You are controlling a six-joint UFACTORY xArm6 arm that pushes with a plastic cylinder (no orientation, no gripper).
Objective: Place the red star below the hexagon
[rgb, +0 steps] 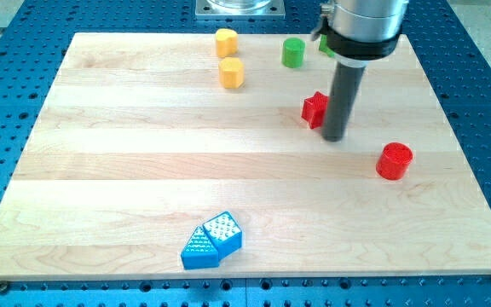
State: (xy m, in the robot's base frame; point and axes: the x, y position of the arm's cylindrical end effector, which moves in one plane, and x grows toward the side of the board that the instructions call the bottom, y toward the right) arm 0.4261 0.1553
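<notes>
The red star (314, 109) lies on the wooden board at the view's upper right of centre, partly hidden by the rod. My tip (335, 137) rests on the board just right of and slightly below the star, touching or nearly touching it. The yellow hexagon (231, 73) lies at the view's upper middle, to the left of the star. A second yellow block (226, 41), of rounded shape, sits just above the hexagon near the top edge.
A green cylinder (292, 52) stands near the top edge, with another green block (326, 44) mostly hidden behind the arm. A red cylinder (394, 161) lies at the right. Two blue blocks (212, 240) sit together near the bottom edge.
</notes>
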